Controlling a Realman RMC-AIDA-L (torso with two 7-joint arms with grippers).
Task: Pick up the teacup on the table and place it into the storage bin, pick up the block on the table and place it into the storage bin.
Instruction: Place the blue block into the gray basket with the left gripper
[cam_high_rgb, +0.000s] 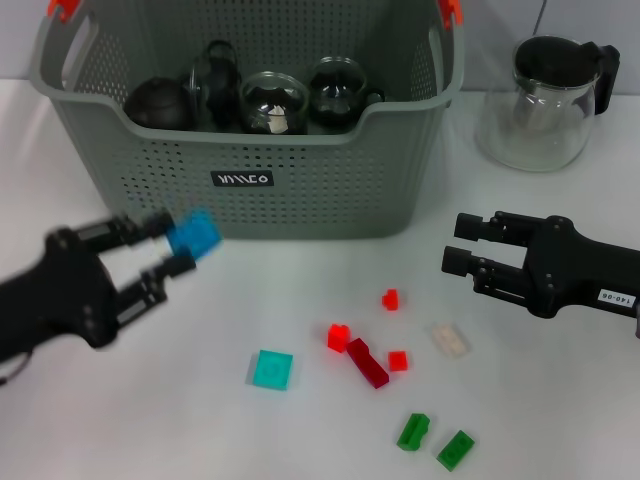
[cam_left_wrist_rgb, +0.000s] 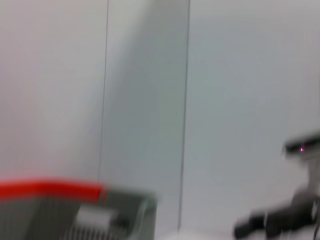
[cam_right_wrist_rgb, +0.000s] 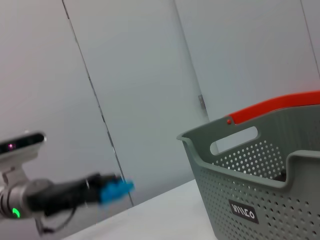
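Left gripper (cam_high_rgb: 172, 247) clamps a small bright blue plastic block (cam_high_rgb: 193, 235), held above the white table (cam_high_rgb: 200, 420), just in front of the large grey perforated plastic storage bin (cam_high_rgb: 330, 175).
The right gripper (cam_high_rgb: 458, 245), fingers parted and holding nothing, hovers right of the bin; the bin holds dark and glass teaware.

The head view is looking down from above at the table (cam_high_rgb: 560, 420), taking in the bin (cam_high_rgb: 300, 190) at the far side. The left wrist view is sitting low, facing a wall and catching the bin's rim (cam_left_wrist_rgb: 75, 192) close up. The right wrist view is looking low across the table toward the bin (cam_right_wrist_rgb: 260, 185) nearby. All three are sharing the bin.
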